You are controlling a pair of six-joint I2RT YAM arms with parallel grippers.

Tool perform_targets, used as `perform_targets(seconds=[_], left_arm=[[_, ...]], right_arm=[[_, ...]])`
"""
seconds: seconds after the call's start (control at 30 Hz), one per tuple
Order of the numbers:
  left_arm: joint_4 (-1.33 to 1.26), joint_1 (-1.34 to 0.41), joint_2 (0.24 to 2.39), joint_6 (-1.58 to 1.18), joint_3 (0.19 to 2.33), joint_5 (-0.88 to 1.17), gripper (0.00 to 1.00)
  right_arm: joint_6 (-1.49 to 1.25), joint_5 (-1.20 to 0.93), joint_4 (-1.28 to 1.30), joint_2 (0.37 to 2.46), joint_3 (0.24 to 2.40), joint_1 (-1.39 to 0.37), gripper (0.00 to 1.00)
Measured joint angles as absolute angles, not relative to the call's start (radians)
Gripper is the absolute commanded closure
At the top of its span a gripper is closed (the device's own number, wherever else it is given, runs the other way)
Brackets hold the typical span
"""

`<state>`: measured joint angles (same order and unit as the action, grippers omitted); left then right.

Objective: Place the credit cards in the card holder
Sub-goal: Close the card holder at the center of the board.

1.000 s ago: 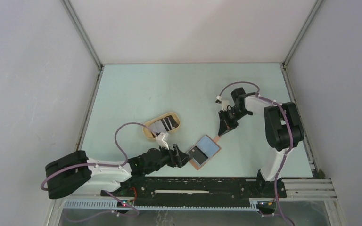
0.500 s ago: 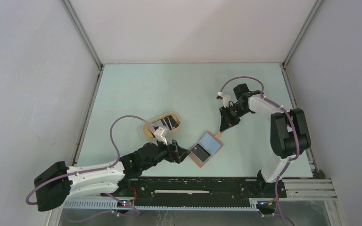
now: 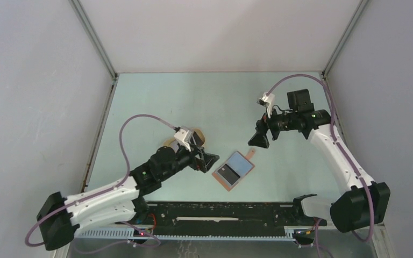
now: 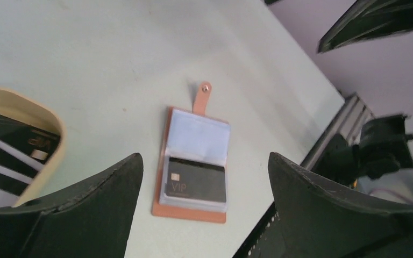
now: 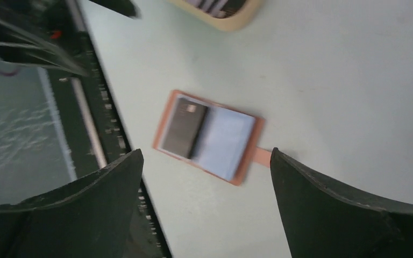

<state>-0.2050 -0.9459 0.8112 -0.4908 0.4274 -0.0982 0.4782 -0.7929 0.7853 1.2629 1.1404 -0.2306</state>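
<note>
Top view: the card holder (image 3: pixel 233 170) lies opened flat near the front of the worktop (image 3: pixel 193 102), between the two arms, so either can reach the pockets. The left tool (image 3: pixel 211 162) hangs just beside its left edge, the right tool (image 3: pixel 258 141) above its far corner; both have jaws apart, nothing held. Left wrist view: one black card (image 4: pixel 196 180) sits in the holder's nearer pocket, the pale blue pocket by the snap tab (image 4: pixel 203 97) looks empty; the tan tray (image 4: pixel 37 107) holds striped dark credit cards (image 4: pixel 11 156), likely the next pick. Right wrist view: blurred, the holder lies flat below wide jaws, with the tray at the top edge.
</note>
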Motion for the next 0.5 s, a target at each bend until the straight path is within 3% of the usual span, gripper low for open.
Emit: perform_targets(seconds=[0.13, 0.27, 0.37, 0.5], left_arm=[[-0.350, -0.946, 0.952, -0.562, 0.381, -0.018, 0.21], [-0.445, -0.952, 1.079, -0.662, 0.319, -0.007, 0.26], [-0.476, -0.978, 1.150, -0.717, 0.309, -0.041, 0.30], [-0.516, -1.028, 1.245, -0.752, 0.319, -0.078, 0.47]], right_arm=[[0.499, -0.910, 0.845, 1.357, 1.139, -0.245, 0.21], [0.436, -0.839, 0.828, 1.570, 1.084, -0.234, 0.34], [0.381, -0.764, 0.829, 1.666, 1.057, -0.199, 0.35], [0.339, -0.725, 0.825, 1.718, 1.056, -0.173, 0.34]])
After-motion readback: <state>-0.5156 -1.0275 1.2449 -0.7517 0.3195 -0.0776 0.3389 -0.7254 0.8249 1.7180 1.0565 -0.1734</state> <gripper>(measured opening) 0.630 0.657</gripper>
